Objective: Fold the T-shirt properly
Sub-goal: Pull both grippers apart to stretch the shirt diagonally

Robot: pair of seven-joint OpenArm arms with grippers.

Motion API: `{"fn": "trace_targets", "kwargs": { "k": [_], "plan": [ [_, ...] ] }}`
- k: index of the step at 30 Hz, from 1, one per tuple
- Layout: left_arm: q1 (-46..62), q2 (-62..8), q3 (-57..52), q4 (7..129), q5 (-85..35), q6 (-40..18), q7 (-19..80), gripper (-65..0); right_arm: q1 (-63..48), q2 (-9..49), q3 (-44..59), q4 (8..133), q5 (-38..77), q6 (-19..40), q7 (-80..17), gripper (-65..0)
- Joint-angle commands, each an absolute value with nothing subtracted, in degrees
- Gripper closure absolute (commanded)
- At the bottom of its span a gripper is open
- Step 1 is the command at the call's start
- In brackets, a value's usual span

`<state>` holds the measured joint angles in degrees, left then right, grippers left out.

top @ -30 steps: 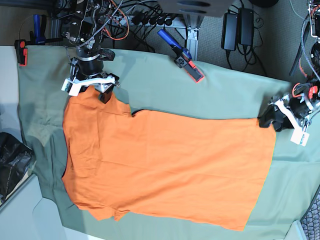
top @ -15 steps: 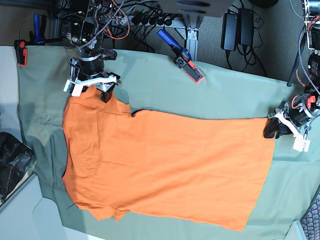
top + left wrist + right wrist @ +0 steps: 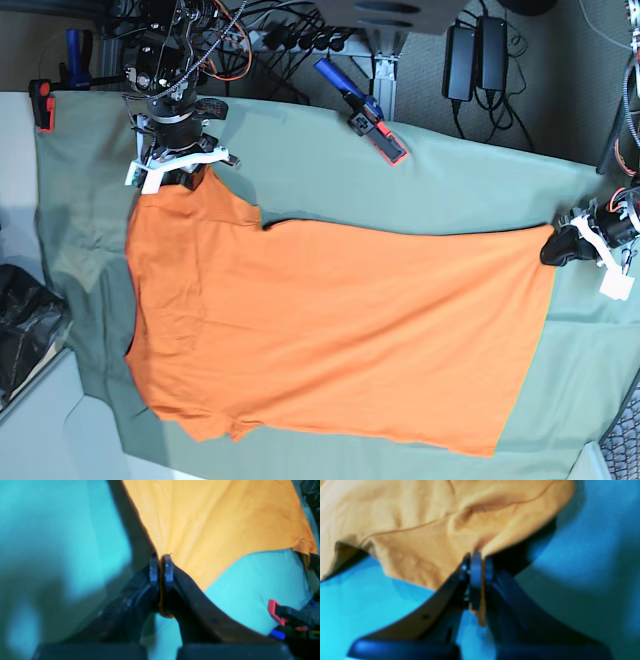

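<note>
1. The T-shirt (image 3: pixel 330 330) is bright orange, plain and short-sleeved. It lies flat on its side across the sage-green sheet (image 3: pixel 450 190) that covers the table. In the base view the collar end points to that view's left and the hem to its right.

2. The cloth looks smooth over the body, with light creases near the sleeves. One sleeve sits at the upper left of the base view, the other at the lower left. A dark collar edge shows at the left side.

3. The right gripper (image 3: pixel 175 172) stands at the upper sleeve. In the right wrist view (image 3: pixel 476 562) its jaws are clamped together on a pinch of orange cloth.

4. The left gripper (image 3: pixel 575 243) stands at the upper hem corner, well apart from the other arm. In the left wrist view (image 3: pixel 161 565) its jaws are likewise closed on the orange edge.

5. Judged step: both arms hold one long edge of the shirt, ready to pull it straighter. No fold shows yet.

6. The next move would likely call for pulling that edge a little straighter between the arms, then opening both grippers to let it go.

7. Beyond the sheet are a blue and red clamp (image 3: pixel 362 110) and cables.
</note>
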<state>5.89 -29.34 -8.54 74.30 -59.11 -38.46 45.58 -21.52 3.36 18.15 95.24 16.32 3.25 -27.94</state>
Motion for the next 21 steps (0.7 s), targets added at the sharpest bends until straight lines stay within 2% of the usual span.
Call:
{"fn": "trace_targets", "kwargs": {
  "k": [1, 11, 21],
  "plan": [
    [6.33, -31.09, -8.91, 74.98, -60.45, -40.00, 45.63, 0.0, -23.57, 4.08, 18.57, 95.96, 16.45, 5.41, -31.55, 0.0],
    [10.35, -33.85, -8.91, 75.05, -70.26, -40.00, 49.39, 0.0, -32.91, 6.66, 19.11, 106.28, 18.79, 6.46, -33.23, 0.0],
    [10.31, -34.70, -9.72, 79.68, -72.66, -40.00, 50.04, 0.0, -33.36, 6.66, 21.08, 112.55, 21.47, 7.57, -33.45, 0.0]
  ]
}}
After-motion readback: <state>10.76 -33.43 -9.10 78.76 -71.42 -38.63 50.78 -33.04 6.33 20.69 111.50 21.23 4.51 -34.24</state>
